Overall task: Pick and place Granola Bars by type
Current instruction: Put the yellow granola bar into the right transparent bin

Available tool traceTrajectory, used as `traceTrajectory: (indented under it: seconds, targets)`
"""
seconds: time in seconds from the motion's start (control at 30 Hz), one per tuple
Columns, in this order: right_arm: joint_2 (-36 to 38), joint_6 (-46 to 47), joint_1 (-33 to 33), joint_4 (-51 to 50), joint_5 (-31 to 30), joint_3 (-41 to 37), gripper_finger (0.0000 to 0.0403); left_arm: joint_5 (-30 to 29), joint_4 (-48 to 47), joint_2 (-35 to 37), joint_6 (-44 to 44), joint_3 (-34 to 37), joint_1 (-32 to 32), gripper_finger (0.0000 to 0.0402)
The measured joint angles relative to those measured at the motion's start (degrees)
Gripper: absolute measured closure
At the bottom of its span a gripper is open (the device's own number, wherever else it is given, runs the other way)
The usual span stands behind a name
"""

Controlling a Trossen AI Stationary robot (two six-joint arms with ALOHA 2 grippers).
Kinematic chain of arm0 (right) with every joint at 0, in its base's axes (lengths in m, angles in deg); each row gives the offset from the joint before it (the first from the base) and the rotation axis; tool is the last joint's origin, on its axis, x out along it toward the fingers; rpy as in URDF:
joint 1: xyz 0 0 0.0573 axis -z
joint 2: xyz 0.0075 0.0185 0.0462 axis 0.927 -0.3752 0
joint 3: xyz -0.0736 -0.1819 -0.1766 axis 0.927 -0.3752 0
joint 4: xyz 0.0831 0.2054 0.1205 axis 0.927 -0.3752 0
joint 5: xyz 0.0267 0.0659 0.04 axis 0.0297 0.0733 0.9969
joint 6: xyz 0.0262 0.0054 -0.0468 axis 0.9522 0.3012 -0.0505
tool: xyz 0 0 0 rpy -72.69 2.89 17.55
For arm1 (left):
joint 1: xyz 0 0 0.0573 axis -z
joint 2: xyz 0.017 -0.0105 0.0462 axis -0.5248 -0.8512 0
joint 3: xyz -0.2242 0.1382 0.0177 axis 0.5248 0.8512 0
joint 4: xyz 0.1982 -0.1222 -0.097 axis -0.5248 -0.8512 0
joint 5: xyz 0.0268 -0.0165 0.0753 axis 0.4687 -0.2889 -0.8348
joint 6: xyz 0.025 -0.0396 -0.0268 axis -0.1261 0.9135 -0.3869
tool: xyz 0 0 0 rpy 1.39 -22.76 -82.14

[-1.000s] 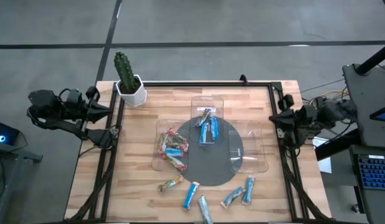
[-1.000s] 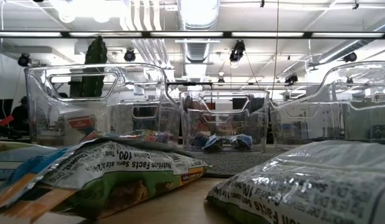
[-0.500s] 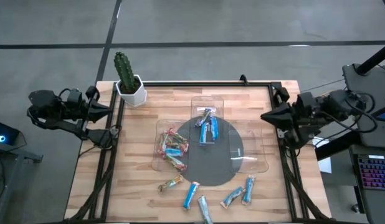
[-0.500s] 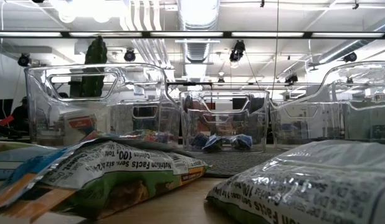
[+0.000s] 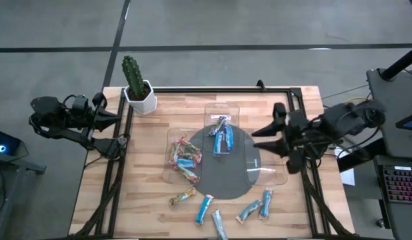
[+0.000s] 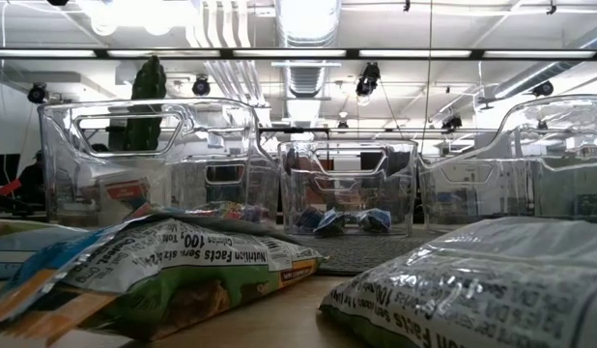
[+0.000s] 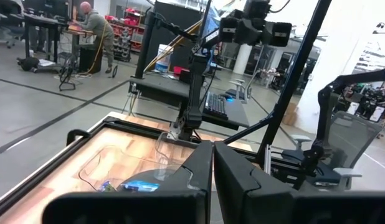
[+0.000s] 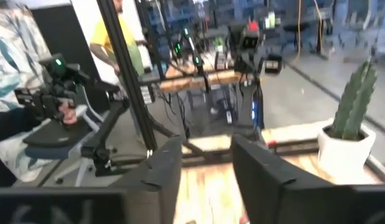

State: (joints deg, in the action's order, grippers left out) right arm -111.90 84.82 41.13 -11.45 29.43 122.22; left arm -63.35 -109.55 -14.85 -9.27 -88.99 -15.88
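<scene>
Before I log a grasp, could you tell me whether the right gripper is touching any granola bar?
Apart. The high view shows the right gripper open over the empty right tray, with bare tray between it and the nearest granola bars.

A grey concrete floor crossed by dark lines surrounds the wooden bench. Overhead, silver ventilation ducts and bright strip lights run across the white ceiling. Beyond the bench stand desks with equipment, a grey office chair, and a person bent over a distant workstation.
</scene>
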Motion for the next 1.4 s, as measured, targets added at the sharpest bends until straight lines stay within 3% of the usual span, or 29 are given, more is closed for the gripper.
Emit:
traceTrajectory:
  seconds: [0.3, 0.57, 0.9, 1.4]
  targets:
    - [-9.1, 6.6, 0.0, -8.0, -0.1, 7.2, 0.0157, 0.4, 0.0, 0.0, 0.7, 0.0, 0.0, 0.0402]
    - [-15.8, 7.4, 0.0, -13.2, 1.1, 13.7, 0.0095, 0.4, -1.5, 0.0, 0.8, 0.0, 0.0, 0.0402]
    - [-25.6, 10.1, 0.0, -25.6, 4.9, 23.1, 0.0091, 0.4, -3.3, 0.0, 1.2, 0.0, 0.0, 0.0402]
    - [-36.3, 3.9, 0.0, -35.9, 7.5, 31.2, 0.0097, 0.3, -3.3, 0.0, 1.2, 0.0, 0.0, 0.0402]
